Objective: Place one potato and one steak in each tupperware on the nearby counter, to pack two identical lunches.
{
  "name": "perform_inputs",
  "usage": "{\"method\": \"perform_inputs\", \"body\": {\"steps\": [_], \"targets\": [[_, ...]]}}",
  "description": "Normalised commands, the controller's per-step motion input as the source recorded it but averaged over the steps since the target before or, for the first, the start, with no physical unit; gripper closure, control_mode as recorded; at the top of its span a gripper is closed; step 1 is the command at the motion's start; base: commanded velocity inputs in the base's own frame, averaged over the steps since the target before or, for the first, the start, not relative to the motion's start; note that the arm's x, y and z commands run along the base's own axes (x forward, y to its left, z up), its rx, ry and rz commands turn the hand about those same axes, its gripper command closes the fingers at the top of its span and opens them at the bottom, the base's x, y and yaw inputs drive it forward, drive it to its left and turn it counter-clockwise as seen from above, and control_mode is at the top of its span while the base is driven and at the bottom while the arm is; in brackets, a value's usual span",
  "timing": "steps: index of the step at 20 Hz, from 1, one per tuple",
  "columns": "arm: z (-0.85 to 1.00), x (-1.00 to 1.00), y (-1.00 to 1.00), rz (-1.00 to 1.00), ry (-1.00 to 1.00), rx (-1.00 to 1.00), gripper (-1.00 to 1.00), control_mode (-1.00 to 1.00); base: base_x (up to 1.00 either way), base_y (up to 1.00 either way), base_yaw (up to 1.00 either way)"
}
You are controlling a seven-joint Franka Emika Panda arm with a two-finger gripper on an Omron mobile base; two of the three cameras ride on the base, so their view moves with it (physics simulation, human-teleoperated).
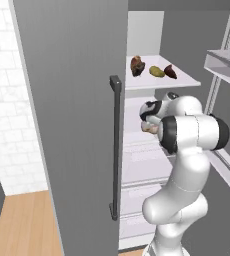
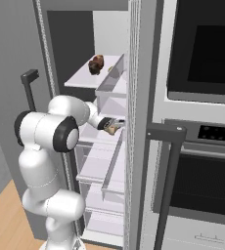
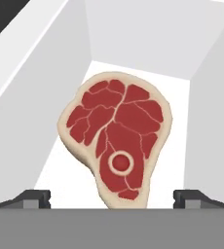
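Hand view shows the claw (image 3: 112,197) spread wide, hovering over a steak (image 3: 116,138) on a fridge shelf (image 3: 182,121).

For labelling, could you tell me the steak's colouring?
Dark red with a cream fat rim, steak, hand view.

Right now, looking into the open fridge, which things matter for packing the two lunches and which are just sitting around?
For the job:
- steak, flat on the white fridge shelf, between the open gripper's fingertips
- three food items on the upper shelf; which are potatoes or steak, I cannot tell

Just there:
- fridge door handle
- oven beside the fridge
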Motion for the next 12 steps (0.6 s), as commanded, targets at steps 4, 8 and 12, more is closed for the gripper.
{"method": "perform_inputs", "body": {"steps": [4,8,12], "targets": [[-0.02,0.09,0.00,0.00,0.00,0.00,-1.00,-1.00,0.00,0.00,0.00],[-0.05,0.24,0.00,-0.02,0.00,0.00,-1.00,-1.00,0.00,0.00,0.00],[-0.28,0.06,0.00,-0.02,0.00,0.00,-1.00,-1.00,0.00,0.00,0.00]]}}
